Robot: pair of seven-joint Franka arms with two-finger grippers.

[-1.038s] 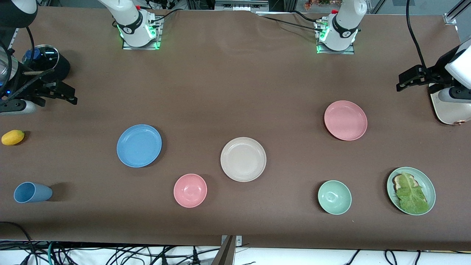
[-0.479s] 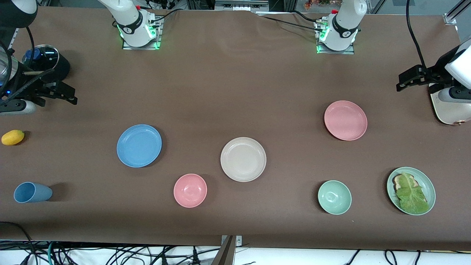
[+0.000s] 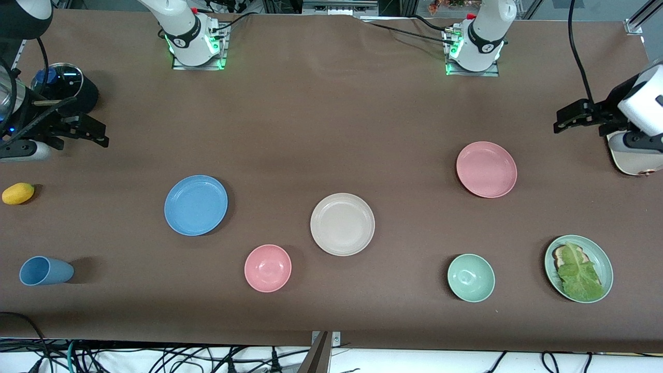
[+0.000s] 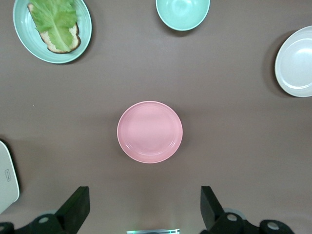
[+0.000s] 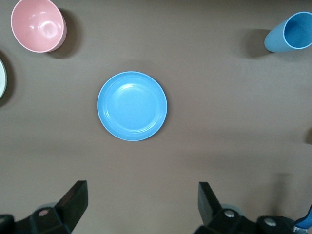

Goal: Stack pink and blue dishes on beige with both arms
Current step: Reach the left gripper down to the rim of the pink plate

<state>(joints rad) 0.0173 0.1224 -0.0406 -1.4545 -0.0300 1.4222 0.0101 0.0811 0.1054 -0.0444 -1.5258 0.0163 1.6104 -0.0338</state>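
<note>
The beige plate (image 3: 342, 224) lies mid-table and also shows at the edge of the left wrist view (image 4: 295, 61). The blue plate (image 3: 196, 205) sits toward the right arm's end of the table, the pink plate (image 3: 486, 169) toward the left arm's end. My left gripper (image 3: 570, 116) hangs open and empty, high over the table's end; its wrist view looks down on the pink plate (image 4: 149, 131) ahead of the left gripper (image 4: 144, 197). My right gripper (image 3: 96, 135) is open and empty too, high over its end, with the blue plate (image 5: 132, 106) ahead of the right gripper (image 5: 141, 192).
A pink bowl (image 3: 268, 268) and a pale green bowl (image 3: 471, 277) stand nearer the front camera than the beige plate. A green plate with lettuce on bread (image 3: 578, 268), a blue cup standing upright, a yellow fruit (image 3: 18, 193) and a white appliance (image 3: 629, 158) sit at the ends.
The left arm's hand has shifted slightly over its end of the table. The right arm and all dishes have not moved.
</note>
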